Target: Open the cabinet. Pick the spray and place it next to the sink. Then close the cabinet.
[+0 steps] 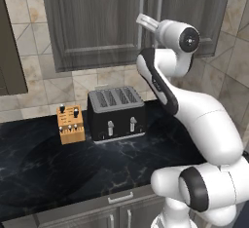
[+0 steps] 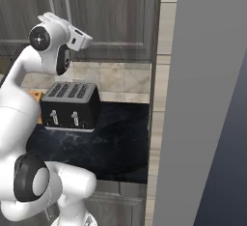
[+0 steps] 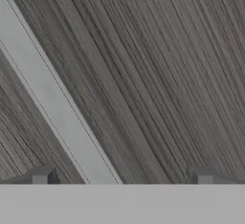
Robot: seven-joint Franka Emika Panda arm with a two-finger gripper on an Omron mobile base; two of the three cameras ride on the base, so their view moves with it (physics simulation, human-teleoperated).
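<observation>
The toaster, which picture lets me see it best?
The left base view: the toaster sits whole on the counter, with slots and both levers clear. The right base view shows it too, clear of the arm. The hand view looks at the cabinet door instead.

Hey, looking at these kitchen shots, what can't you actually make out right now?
- Inside of the cabinet: both base views, hidden behind its shut doors.
- Which handle runs between the open end effector tips: hand view, too close to tell.
- Orange box markings: left base view, too small.
- Space behind the grey panel: right base view, blocked from sight.
</observation>
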